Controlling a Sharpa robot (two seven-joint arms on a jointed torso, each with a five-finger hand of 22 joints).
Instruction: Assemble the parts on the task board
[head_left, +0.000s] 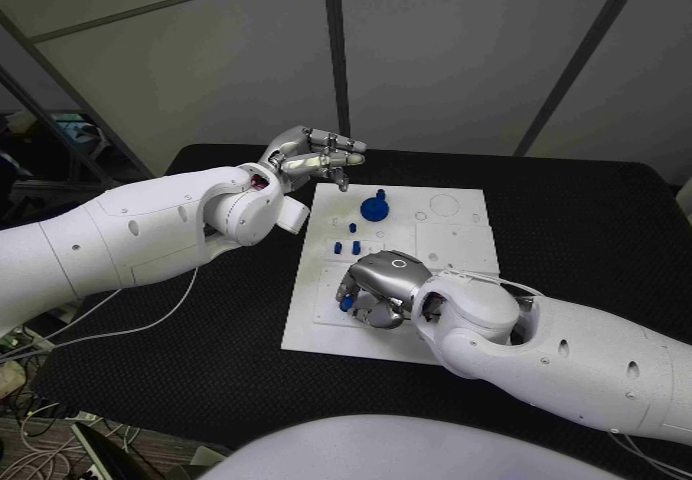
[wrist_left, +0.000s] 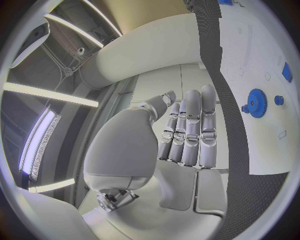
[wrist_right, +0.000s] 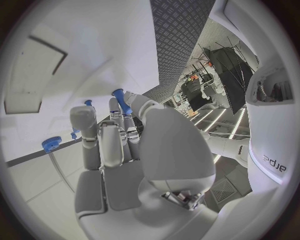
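Note:
The white task board (head_left: 454, 240) lies mid-table. A blue gear (head_left: 374, 209) stands on its far part, with small blue pegs (head_left: 348, 245) nearer the middle. My right hand (head_left: 378, 290) hovers low over the board's near-left area, and a bit of blue (head_left: 348, 305) shows under its fingers. In the right wrist view it pinches a blue peg (wrist_right: 121, 101) between thumb and finger, with the gear (wrist_right: 51, 144) beyond. My left hand (head_left: 317, 155) is raised above the board's far-left corner, its fingers (wrist_left: 190, 127) stretched out with nothing in them. The left wrist view shows the gear (wrist_left: 256, 102) and a peg (wrist_left: 279, 100).
The black table (head_left: 577, 210) surrounds the board, with bare room to the right and far side. Round and square recesses (head_left: 444, 208) mark the board's far-right part. Cables (head_left: 108, 320) hang off the table's left edge.

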